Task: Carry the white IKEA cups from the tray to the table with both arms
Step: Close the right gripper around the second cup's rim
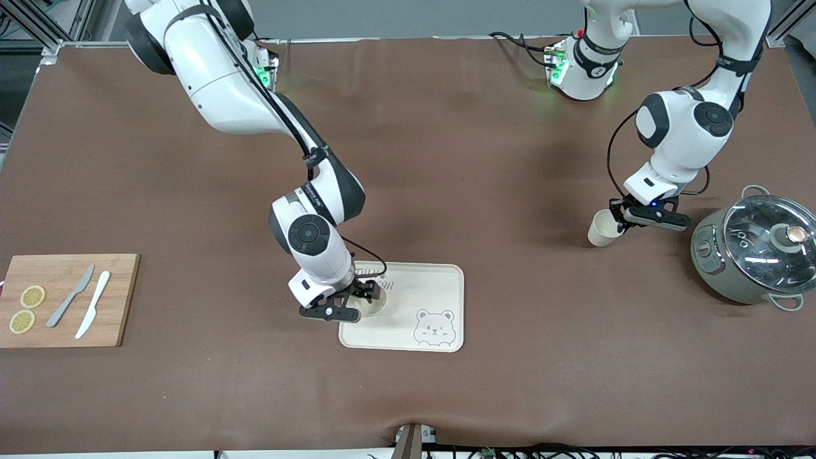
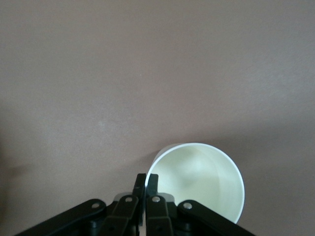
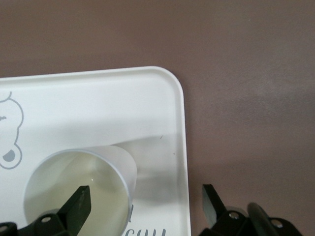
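Observation:
One white cup (image 1: pixel 375 302) stands upright on the cream bear tray (image 1: pixel 440 287), at the tray's end toward the right arm. My right gripper (image 1: pixel 364 294) is open around that cup's rim. In the right wrist view one fingertip (image 3: pixel 81 204) is inside the cup (image 3: pixel 98 169) and the other is out past the tray's rim (image 3: pixel 183 147); the gripper (image 3: pixel 146 201) does not squeeze it. My left gripper (image 1: pixel 621 220) is shut on the rim of the second white cup (image 1: pixel 602 228), low over the bare mat beside the pot. In the left wrist view its fingers (image 2: pixel 147 184) pinch the cup wall (image 2: pixel 202 179).
A grey-green pot with a glass lid (image 1: pixel 758 248) stands close to the left gripper, at the left arm's end. A wooden board (image 1: pixel 67 299) with two lemon slices and two knives lies at the right arm's end. A bear print (image 1: pixel 433 328) marks the tray's nearer part.

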Available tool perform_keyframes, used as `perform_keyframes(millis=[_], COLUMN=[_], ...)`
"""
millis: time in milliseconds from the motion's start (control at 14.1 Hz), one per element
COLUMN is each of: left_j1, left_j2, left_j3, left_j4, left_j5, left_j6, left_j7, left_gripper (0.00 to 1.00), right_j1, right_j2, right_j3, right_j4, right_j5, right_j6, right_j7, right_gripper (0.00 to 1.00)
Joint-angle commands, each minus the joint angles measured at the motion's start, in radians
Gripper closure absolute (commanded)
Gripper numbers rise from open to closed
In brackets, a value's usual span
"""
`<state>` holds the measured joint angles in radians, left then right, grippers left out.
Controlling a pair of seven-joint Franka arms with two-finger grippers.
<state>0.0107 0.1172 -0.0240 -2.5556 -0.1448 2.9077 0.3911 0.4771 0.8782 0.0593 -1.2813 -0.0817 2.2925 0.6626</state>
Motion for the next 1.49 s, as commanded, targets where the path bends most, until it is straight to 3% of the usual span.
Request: perform_keyframes(millis=[0,925,996,1210,1423], left_j1=[0.012,0.025,0.026,0.026,0.026], left_j2=[-0.002,0.001,0.001,0.002,0.004], left_j3=[-0.01,-0.011,-0.011,-0.013,-0.016], left_j4=[-0.012,-0.031,-0.031,-0.031,-0.029], left_j5=[-0.022,-0.022,-0.025,-0.05,-0.071], left_j6=[0.022,0.018,0.016,0.008,0.005], left_j7=[0.037,0.041,0.041,0.041,0.041], left_gripper=[1.0,1.0,1.0,1.0,1.0], right_j1=[0.011,0.017,0.017,0.014,0.009], right_j2=[0.015,0.025,0.025,0.025,0.025], right_j3=[-0.006,-0.006,-0.006,-0.006,-0.006], right_j4=[0.013,0.01,0.01,0.01,0.01], right_j5=[-0.021,-0.02,-0.02,-0.018,-0.018], right_j6=[0.007,0.056,0.056,0.056,0.055], right_j7=[0.02,0.011,0.011,0.011,0.008], right_gripper=[0.0,0.0,0.05,0.31,0.47])
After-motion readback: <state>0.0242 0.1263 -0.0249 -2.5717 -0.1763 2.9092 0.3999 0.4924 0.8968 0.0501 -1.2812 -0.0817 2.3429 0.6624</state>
